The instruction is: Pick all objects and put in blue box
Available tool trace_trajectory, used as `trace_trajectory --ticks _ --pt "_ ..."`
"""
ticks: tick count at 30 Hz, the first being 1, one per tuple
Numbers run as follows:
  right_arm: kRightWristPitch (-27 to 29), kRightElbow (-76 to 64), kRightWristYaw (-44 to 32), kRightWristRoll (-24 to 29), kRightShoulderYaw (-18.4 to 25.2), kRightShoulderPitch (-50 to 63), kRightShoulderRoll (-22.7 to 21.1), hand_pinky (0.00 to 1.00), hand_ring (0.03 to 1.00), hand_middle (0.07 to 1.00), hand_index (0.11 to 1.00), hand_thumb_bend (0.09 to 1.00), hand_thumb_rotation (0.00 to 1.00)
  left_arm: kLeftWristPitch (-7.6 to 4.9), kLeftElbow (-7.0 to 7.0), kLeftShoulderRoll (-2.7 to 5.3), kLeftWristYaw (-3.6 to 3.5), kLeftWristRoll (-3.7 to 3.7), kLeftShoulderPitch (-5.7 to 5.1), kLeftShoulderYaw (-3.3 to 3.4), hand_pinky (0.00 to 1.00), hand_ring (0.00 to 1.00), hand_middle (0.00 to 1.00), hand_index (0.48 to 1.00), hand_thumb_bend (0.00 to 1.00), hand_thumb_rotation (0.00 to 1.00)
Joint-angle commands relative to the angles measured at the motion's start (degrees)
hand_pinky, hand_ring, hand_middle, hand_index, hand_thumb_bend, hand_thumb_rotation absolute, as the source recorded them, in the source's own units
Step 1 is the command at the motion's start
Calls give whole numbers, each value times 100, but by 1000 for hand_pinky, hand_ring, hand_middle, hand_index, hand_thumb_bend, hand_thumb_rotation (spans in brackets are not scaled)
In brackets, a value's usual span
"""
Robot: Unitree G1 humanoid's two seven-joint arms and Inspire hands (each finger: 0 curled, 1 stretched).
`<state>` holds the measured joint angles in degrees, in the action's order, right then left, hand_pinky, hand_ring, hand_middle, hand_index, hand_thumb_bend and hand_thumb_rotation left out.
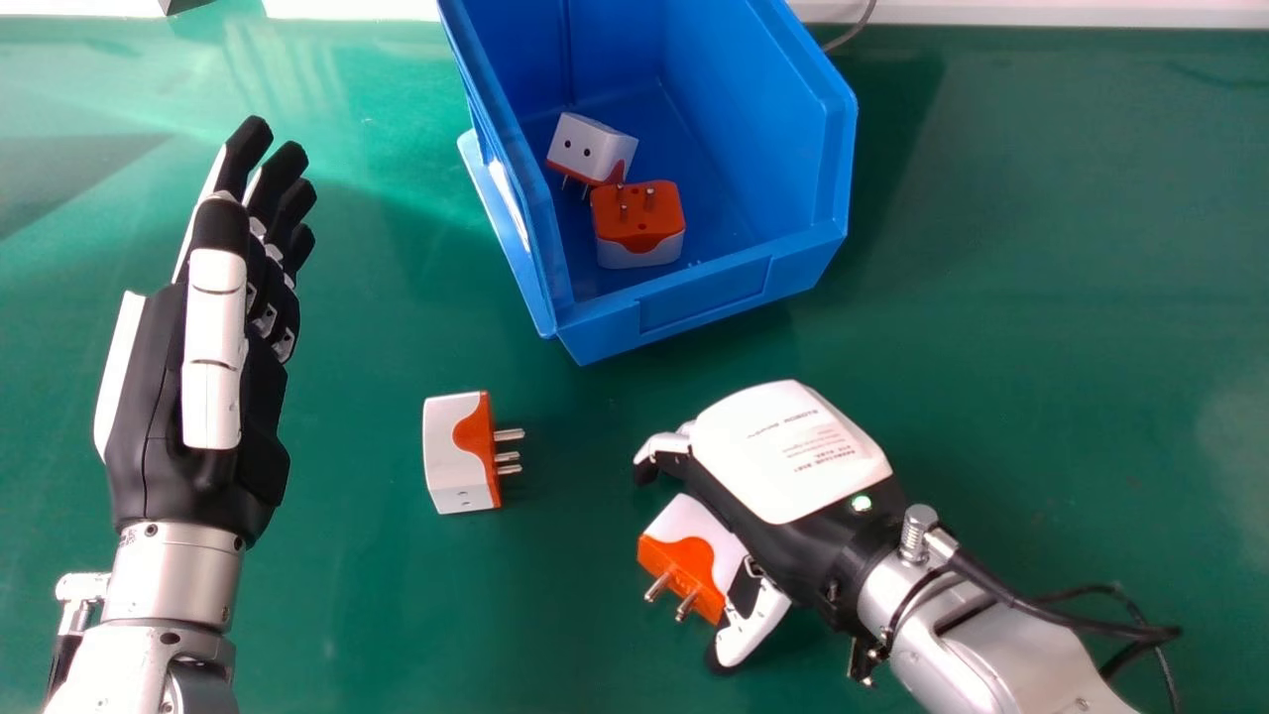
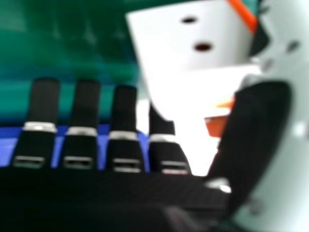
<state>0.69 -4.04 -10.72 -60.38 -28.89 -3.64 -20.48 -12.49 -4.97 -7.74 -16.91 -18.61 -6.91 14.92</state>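
The likeliest trouble was a slip. In the lower right of the frame, the right hand was partly closed round a plug, its thumb against one side. How firm that hold was, I couldn't tell. The plug sat askew, its pins aimed at the lower left, so a pinch too near one end could have let it swivel or drop on lifting. If it was carried low to the box at top centre, plug or knuckles might have caught the front wall. Dropped carelessly, it might have knocked the two plugs already inside, though that would have mattered little. The left hand, on the left of the frame, stood open with fingers straight and nothing in it; a low sweep towards the middle could have shoved the loose plug, which lay left of centre on the table.

As for the count, there were four plugs: the white one and the orange-faced one in the box, one loose, one in the right hand. One box, two hands.
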Motion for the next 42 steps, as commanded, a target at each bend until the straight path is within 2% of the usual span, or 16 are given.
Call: trace_trajectory --ticks 1,2,4,5,7,8,9,10,12,15,18,22,31,39,42 --pt "97 12 137 216 69 -55 31 492 590 654 667 896 112 -128 -60 -76 -25 0 40 40 998 963 951 948 704 906" --pt "112 20 157 267 74 -59 21 425 516 600 634 820 90 -125 -64 -73 -19 8 39 39 997 963 952 949 703 906" --pt "202 74 276 414 97 -67 2 425 516 600 634 820 90 -117 -73 -71 -7 22 35 37 997 963 952 949 703 906" --pt "236 94 320 467 106 -70 -7 382 483 574 617 757 71 -124 -69 -71 -4 30 36 37 996 963 952 949 704 906" --pt "201 68 231 523 109 -84 -24 382 483 574 617 757 71 -144 -58 -70 -1 44 40 38 996 963 952 949 704 906" --pt "179 52 177 541 109 -92 -33 353 459 554 600 707 57 -149 -53 -70 0 47 42 39 996 963 953 949 707 906" --pt "172 47 152 556 110 -99 -39 353 459 554 600 707 57 -145 -48 -69 5 47 45 42 996 963 953 949 707 906" --pt "161 44 129 590 121 -99 -32 334 441 541 585 667 45 -149 -34 -73 2 49 49 46 993 962 952 948 709 905" --pt "167 30 108 650 140 -99 -43 334 441 541 585 667 45 -129 -30 -76 -6 23 52 55 993 962 952 948 709 905" --pt "187 -13 78 708 161 -104 -85 308 415 522 563 610 29 -122 -25 -87 -26 3 50 61 987 959 950 947 714 902" --pt "246 -16 141 674 168 -114 -136 303 413 519 559 585 23 -134 2 -85 -31 -2 56 68 985 959 949 948 715 902" --pt "255 8 153 729 200 -118 -133 299 413 519 557 566 18 -140 32 -92 -77 -46 66 74 982 958 948 947 716 901" --pt "308 -54 205 835 295 -84 -112 285 415 529 544 518 7 -214 108 -88 -124 -42 67 90 985 961 949 950 716 897" --pt "177 -342 212 850 365 -27 -82 287 415 527 542 507 4 -233 80 -67 -89 -14 18 80 988 964 950 952 712 901" --pt "102 -549 183 819 391 6 -73 282 415 527 542 499 2 -212 64 -56 -90 -36 1 76 990 964 951 953 708 905"
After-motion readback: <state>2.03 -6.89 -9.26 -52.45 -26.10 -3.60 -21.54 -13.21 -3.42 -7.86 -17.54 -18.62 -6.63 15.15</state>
